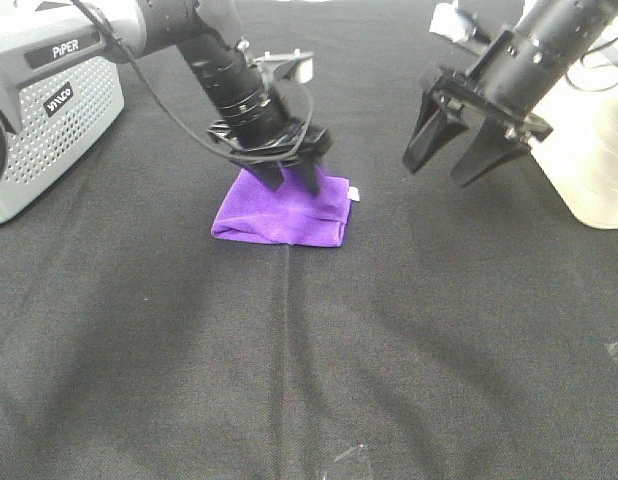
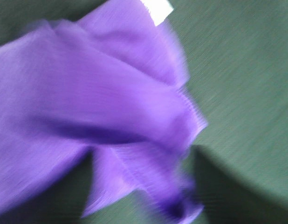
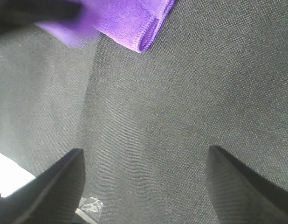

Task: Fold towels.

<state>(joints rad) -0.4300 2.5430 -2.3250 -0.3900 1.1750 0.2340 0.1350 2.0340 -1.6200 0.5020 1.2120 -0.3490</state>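
While the bright purple square microfibre cloth (image 1: 279, 215) lies folded on the black fabric-covered desk (image 1: 389, 330), its far edge is bunched upward and being released by the left end effector (image 1: 294, 172). The right end effector (image 1: 447, 150) is held spread wide above the desk, well apart from the cloth, which lies beside it toward the left end effector.
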